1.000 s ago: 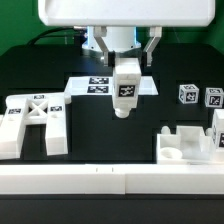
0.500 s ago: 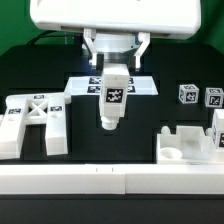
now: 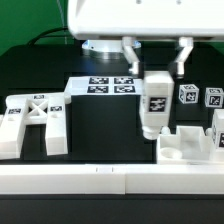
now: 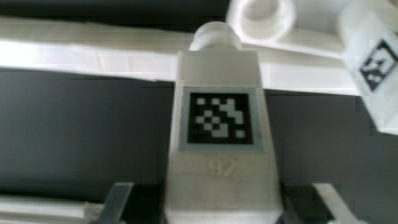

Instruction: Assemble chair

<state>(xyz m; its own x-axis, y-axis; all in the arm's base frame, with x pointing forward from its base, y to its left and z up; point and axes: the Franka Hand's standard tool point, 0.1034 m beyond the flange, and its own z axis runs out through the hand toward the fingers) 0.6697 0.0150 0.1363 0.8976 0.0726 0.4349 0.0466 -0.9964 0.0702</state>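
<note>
Chair part (image 3: 155, 104) upright btw claw (image 3: 156, 68) jaws, mostly below them

White chair part (image 3: 154, 122), black-and-white tag (image 3: 156, 103)

The chair part (image 3: 152, 122) is smooth matt white plastic (tag (image 3: 157, 103) printed black); the tabletop (image 3: 100, 128) is dull black, perhaps cloth.
</note>
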